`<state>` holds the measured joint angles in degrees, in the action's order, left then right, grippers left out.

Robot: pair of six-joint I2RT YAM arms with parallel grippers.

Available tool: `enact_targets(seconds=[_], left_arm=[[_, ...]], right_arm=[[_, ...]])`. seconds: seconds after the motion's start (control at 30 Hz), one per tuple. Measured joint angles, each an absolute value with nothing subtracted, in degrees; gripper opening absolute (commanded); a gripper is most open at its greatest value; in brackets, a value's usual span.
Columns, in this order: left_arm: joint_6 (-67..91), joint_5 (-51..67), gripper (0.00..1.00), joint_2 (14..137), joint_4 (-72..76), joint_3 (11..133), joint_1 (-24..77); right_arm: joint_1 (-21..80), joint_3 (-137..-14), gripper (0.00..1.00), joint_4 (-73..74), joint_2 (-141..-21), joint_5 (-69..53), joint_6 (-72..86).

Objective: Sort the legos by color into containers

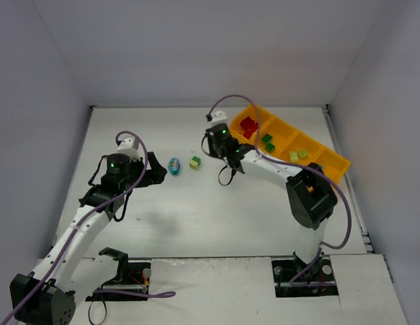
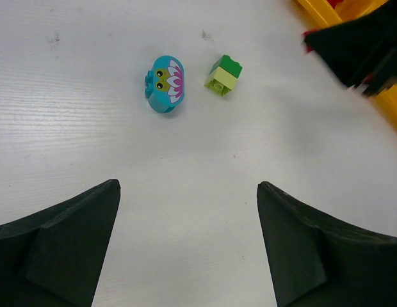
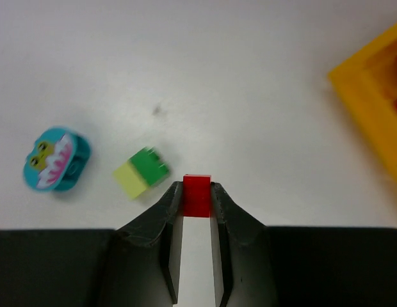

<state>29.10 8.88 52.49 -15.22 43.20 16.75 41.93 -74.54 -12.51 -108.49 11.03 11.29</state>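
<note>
My right gripper is shut on a small red lego, held above the table just left of the orange-yellow tray; it also shows in the left wrist view. A teal lego with a flower face and a dark green lego joined to a pale yellow-green one lie on the table between the arms. My left gripper is open and empty, a short way before the teal lego and the green pair.
The tray lies at an angle at the back right. Its compartments hold red legos, dark green legos and yellow-green legos. White walls enclose the table.
</note>
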Motion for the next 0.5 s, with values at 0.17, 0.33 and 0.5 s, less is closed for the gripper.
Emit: enact_targets(seconds=[0.17, 0.33, 0.5], left_arm=[[29.10, 8.91, 0.81, 52.51, -15.22, 43.20, 16.75], [29.10, 8.91, 0.81, 52.73, -15.22, 43.20, 16.75], [29.10, 8.91, 0.81, 52.84, -15.22, 43.20, 16.75]], right_arm=[[29.61, -76.90, 0.06, -13.23, -105.86, 11.11, 9.50], [20.38, -79.83, 0.09, -12.95, -108.31, 11.18, 8.45], [17.80, -85.73, 0.23, -13.04, -113.93, 10.20, 7.40]])
